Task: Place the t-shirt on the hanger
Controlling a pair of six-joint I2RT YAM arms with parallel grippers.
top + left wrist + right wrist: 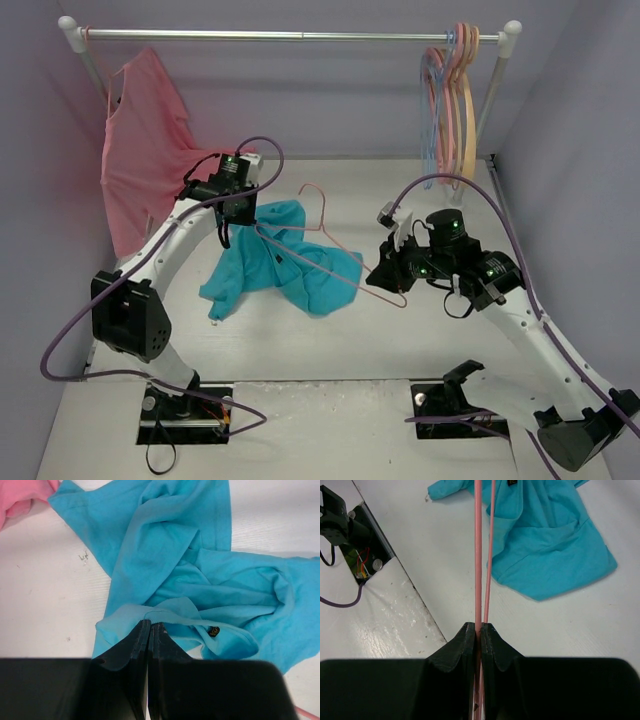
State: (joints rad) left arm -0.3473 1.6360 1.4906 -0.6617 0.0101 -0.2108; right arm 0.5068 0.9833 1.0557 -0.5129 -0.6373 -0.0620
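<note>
Plain walls point(350, 100) with a faint lilac cast close in the back and both sides of a white table point(330, 345). A metal rail point(290, 36) with white end caps spans the back. A pink garment point(145, 160) hangs at its left end. Several hangers point(452, 110), maybe four, bunch at its right.

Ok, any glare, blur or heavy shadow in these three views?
Top external: soft even light, everything sharp, only faint shadow beside the t-shirt. Left wrist: t-shirt crisp, left end effector a dark, detail-less mass. Right wrist: hanger sharp, mild sheen on the table at lower left.
</note>
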